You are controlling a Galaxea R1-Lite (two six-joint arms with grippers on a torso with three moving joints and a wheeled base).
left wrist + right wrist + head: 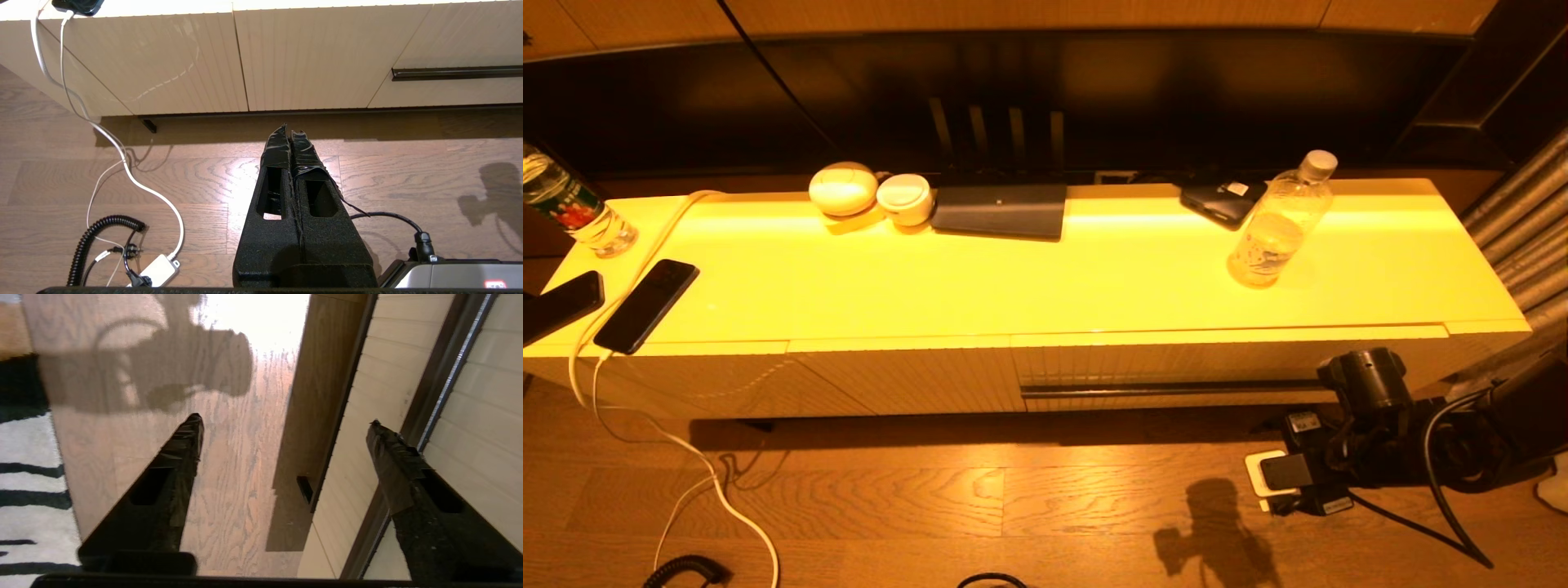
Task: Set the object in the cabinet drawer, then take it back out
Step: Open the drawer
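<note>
Two bottles are counted on the cabinet's top surface (1045,286): one clear water bottle (1278,224) with a white cap, upright near the right end, and one green-and-red labelled bottle (572,208) at the far left, cut off by the frame edge. Two dark phones (645,305) lie at the left front, one partly out of frame, one with a white cable (621,392) plugged in. Two round white items (843,189) and one flat dark box (1001,211) sit along the back; one small dark device (1221,202) is partly hidden behind the water bottle. One cabinet drawer (1176,363) with a ribbed front and a long dark handle slot (1168,389) is seen closed, below the bottle.

The right claw (282,424) is spread wide and empty, close in front of the drawer, one fingertip (378,435) beside the handle slot; contact cannot be made out. In the head view the right arm is seen low at the cabinet's right front, claw itself visible. The left claw (288,130) is clenched on nothing, low over the wooden floor (388,183), apart from the cabinet.
</note>
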